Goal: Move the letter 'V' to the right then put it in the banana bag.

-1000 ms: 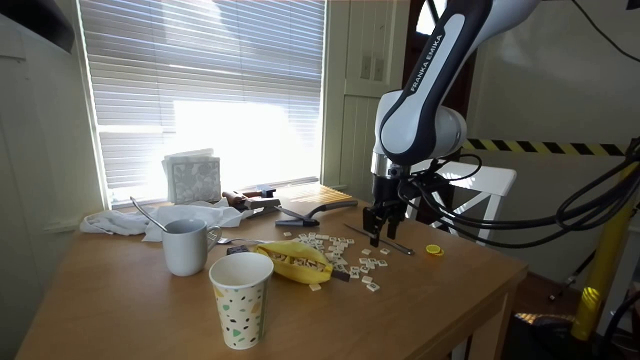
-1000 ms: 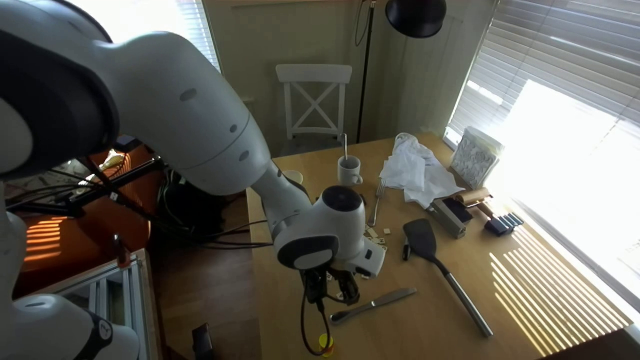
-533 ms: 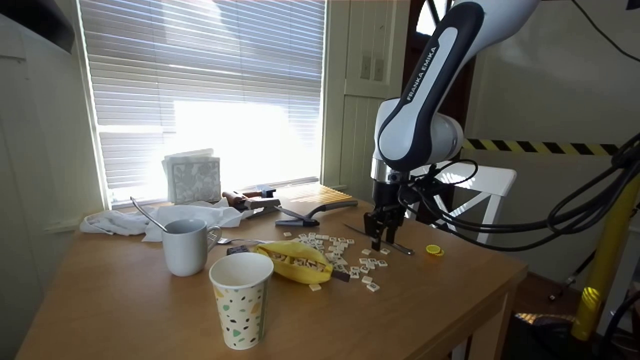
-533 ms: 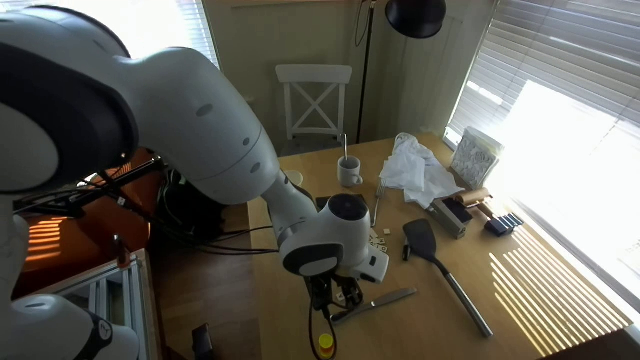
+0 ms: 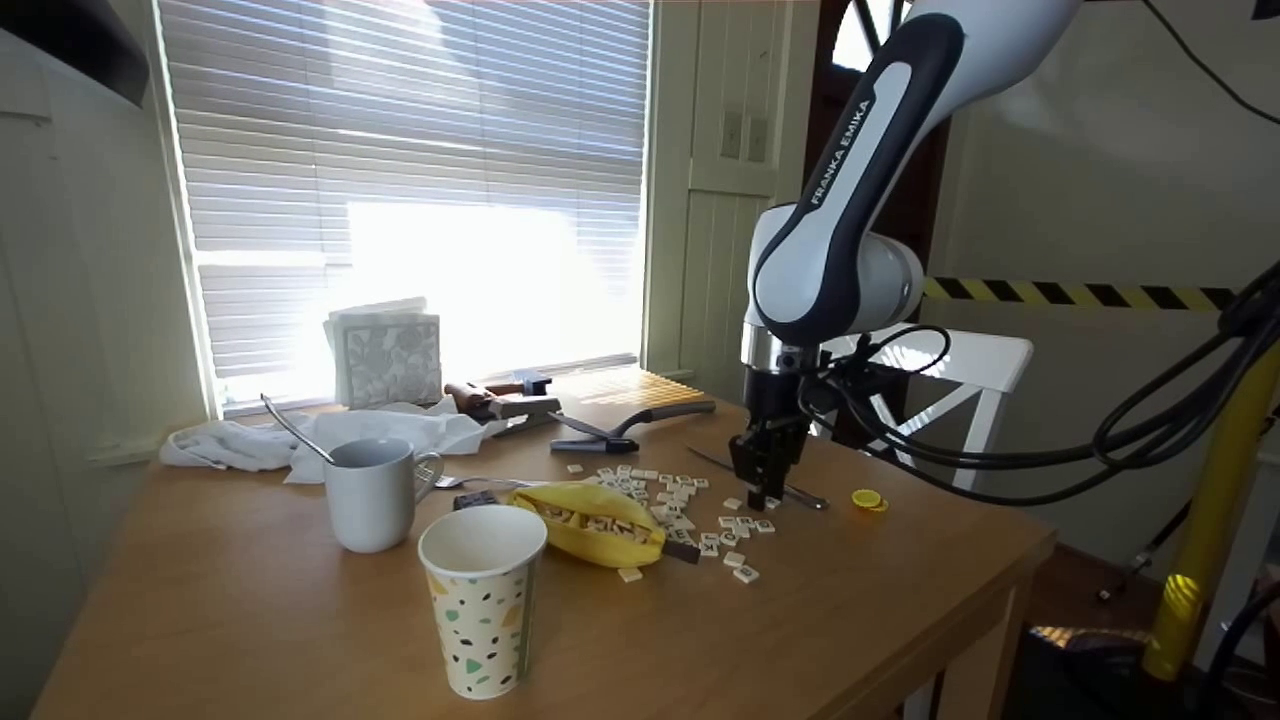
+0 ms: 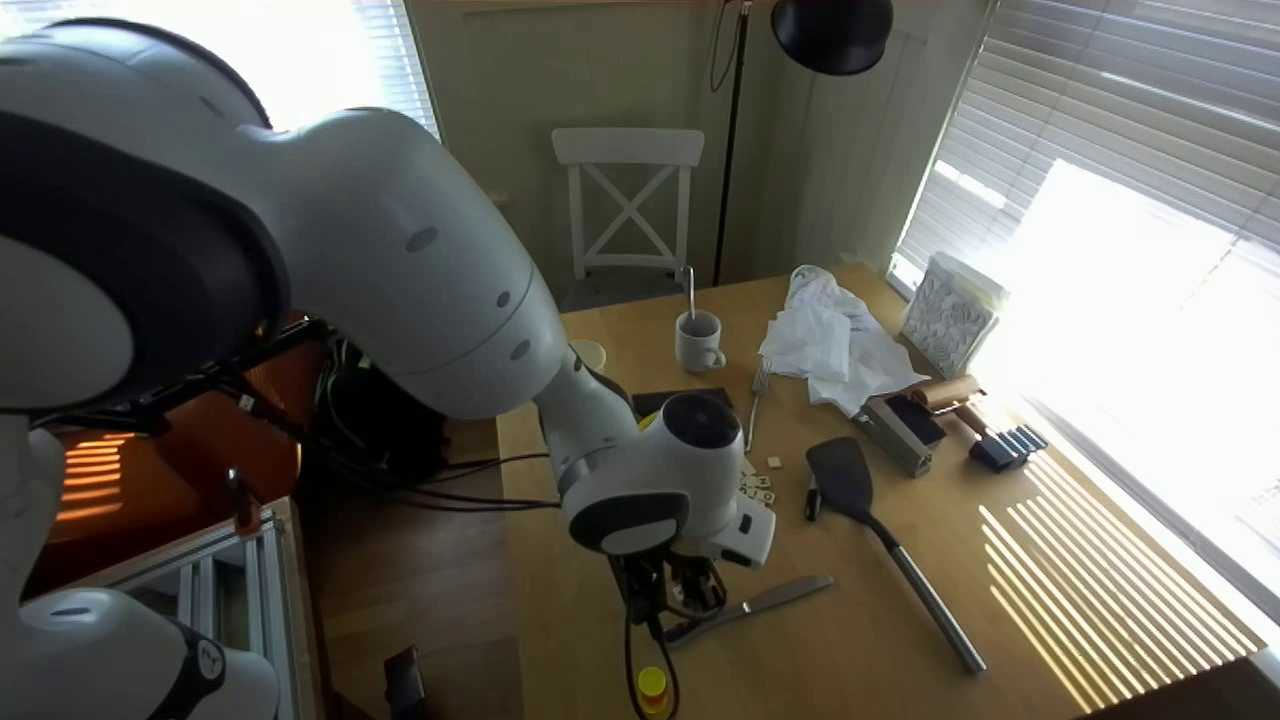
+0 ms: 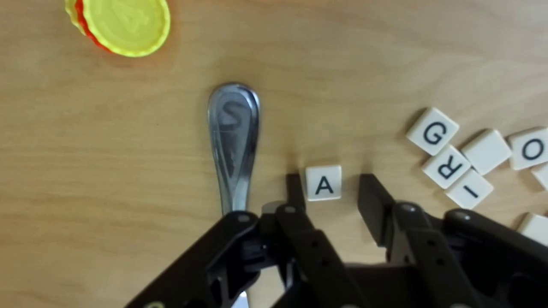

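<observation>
My gripper (image 7: 331,182) is partly open and low over the table. Its fingers stand on both sides of a white letter tile (image 7: 323,183) that reads A in the wrist view. The left finger is close to the tile; a wider gap is on the right. I can make out no tile that reads V. The gripper also shows in both exterior views (image 5: 766,500) (image 6: 680,595). The banana bag (image 5: 597,548), yellow and unzipped with several tiles inside, lies on the table left of the gripper. Only a sliver of it (image 6: 647,421) shows past the arm in the second exterior view.
A metal knife (image 7: 233,149) lies close beside the left finger. Loose tiles (image 7: 446,167) lie right of the gripper. Yellow caps (image 5: 868,499) are nearby. A paper cup (image 5: 483,610) and a mug (image 5: 370,500) stand near the bag. A spatula (image 6: 842,478) lies beyond the knife.
The gripper has come down to the table around the tile. Its fingers have moved closer together. The bag, cup and other objects stay where they were.
</observation>
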### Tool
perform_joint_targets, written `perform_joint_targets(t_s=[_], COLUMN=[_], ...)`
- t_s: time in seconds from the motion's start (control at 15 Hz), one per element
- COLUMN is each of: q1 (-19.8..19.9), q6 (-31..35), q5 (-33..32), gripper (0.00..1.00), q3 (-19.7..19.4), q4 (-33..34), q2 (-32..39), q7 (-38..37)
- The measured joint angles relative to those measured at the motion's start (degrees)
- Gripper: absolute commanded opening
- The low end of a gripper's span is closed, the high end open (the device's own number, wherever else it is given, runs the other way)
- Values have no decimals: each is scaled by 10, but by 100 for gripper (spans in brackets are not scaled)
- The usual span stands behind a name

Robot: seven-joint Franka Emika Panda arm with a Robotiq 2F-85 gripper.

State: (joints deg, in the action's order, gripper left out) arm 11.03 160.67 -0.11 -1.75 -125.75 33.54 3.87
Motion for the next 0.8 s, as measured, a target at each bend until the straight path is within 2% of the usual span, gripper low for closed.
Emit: perform_joint_targets(t_s=[0.07, 0.13, 0.27, 0.4, 0.6, 0.8], q1=[1, 1, 2, 2, 0, 7], q6=[-4, -8, -18, -31, -45, -23], q5=[0, 0, 0, 0, 0, 13], gripper=[22, 13, 2, 5, 5, 5], q3=[1, 2, 2, 1, 1, 29], q4=[2, 3, 6, 12, 17, 16], q2=[0, 0, 0, 0, -1, -29], q7=[2, 3, 4, 4, 3, 28])
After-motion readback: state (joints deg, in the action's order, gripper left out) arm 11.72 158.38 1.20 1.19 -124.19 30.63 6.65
